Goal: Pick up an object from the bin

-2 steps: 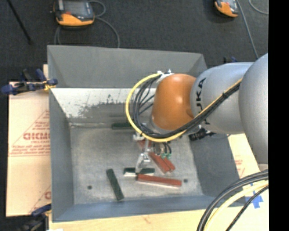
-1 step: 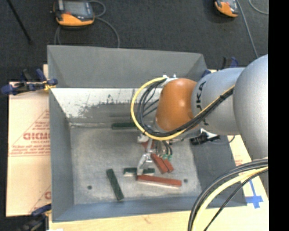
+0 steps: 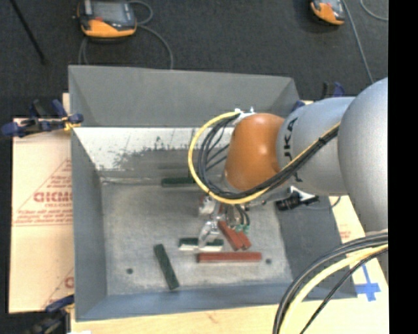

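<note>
— What lies nearest on the floor of the bin (image 3: 88, 215)?

— Close to the front wall a dark green bar (image 3: 166, 266) lies aslant, left of the middle, alone on scuffed grey metal. To its right and a little further in, a red-brown strip (image 3: 228, 258) lies flat, parallel to that wall.

— And the hand?

— Just behind the strip. The hand (image 3: 210, 233) is low over the floor, right of the middle, pointing straight down. A green bar with a pale long side lies right under its fingers. A red-brown block (image 3: 234, 237) lies tilted just at its right, its lower end near the strip. Whether the hand is wide or narrow I cannot tell, nor whether it grips either piece.

— How does the arm stand?

— The silver arm (image 3: 339, 150) comes in from the right over the rim. It ends in an orange cover (image 3: 251, 153) above the hand, with yellow and black cables (image 3: 202, 156) looped round it.

— Room to move?

— The left half of the floor is mostly open, with the slanting bar and a dark speck on it. The right wall is much nearer to the block than the left wall is. Further back, a third green bar (image 3: 177, 182) lies along the foot of the back wall (image 3: 130, 140), well apart from the hand. Beyond the bin, an orange-and-black device (image 3: 108, 18) sits on a dark floor (image 3: 215, 32).
</note>
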`<state>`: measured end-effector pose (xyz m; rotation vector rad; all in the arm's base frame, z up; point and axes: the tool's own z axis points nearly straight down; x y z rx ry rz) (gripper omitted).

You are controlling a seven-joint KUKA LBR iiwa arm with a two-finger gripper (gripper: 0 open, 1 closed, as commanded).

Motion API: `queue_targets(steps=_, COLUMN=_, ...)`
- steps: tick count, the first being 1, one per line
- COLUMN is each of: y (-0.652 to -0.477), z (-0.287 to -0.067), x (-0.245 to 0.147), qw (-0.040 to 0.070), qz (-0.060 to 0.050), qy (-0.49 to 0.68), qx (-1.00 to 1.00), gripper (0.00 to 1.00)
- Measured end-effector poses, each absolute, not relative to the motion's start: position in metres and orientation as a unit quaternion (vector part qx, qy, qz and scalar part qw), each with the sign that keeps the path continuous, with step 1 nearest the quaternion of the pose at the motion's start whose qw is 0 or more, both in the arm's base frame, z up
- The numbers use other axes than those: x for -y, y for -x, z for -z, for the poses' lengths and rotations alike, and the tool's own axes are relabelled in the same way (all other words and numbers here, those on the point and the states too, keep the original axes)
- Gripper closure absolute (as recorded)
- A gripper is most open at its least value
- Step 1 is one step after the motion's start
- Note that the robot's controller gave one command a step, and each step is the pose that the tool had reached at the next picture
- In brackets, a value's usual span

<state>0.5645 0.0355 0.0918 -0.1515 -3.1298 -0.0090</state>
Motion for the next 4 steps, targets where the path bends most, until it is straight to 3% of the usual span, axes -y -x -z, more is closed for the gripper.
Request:
queue_targets(steps=1, y=-0.566, z=-0.089, x=-0.035, qw=-0.003, qz=0.003, qy=0.049, qx=0.999, gripper=0.0)
queue_targets(steps=2, y=-0.563, z=-0.084, x=-0.033, qw=-0.001, qz=0.001, qy=0.05, qx=0.999, gripper=1.0)
queue_targets(steps=3, y=-0.563, z=-0.084, x=-0.033, qw=-0.001, qz=0.001, qy=0.05, qx=0.999, gripper=1.0)
queue_targets(steps=4, y=-0.603, z=-0.281, x=-0.041, qw=-0.002, qz=0.0, qy=-0.075, qx=0.997, gripper=1.0)
